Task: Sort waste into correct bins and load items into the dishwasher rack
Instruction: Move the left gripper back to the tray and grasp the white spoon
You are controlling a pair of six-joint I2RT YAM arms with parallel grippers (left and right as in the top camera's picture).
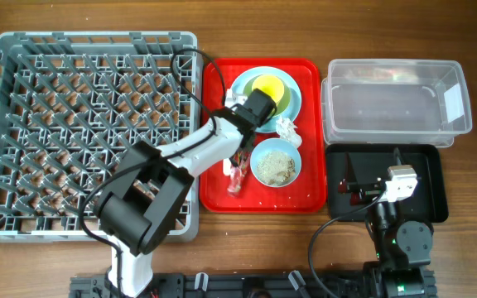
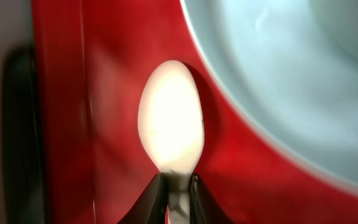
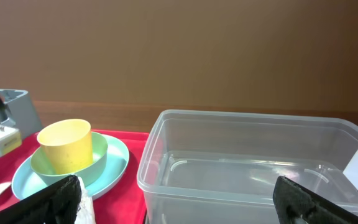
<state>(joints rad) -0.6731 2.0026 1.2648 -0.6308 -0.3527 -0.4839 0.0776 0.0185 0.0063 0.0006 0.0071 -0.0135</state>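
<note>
My left claw (image 2: 178, 188) pinches the white plastic spoon (image 2: 169, 124) by its thin neck, mid-frame over the red plastic tray (image 2: 104, 93). I must lift straight and slowly so it does not swivel.

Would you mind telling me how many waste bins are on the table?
2: the clear tub stands right of the red tray, toward the far side; the black tray lies directly below it in the overhead view. None appears hidden.
</note>
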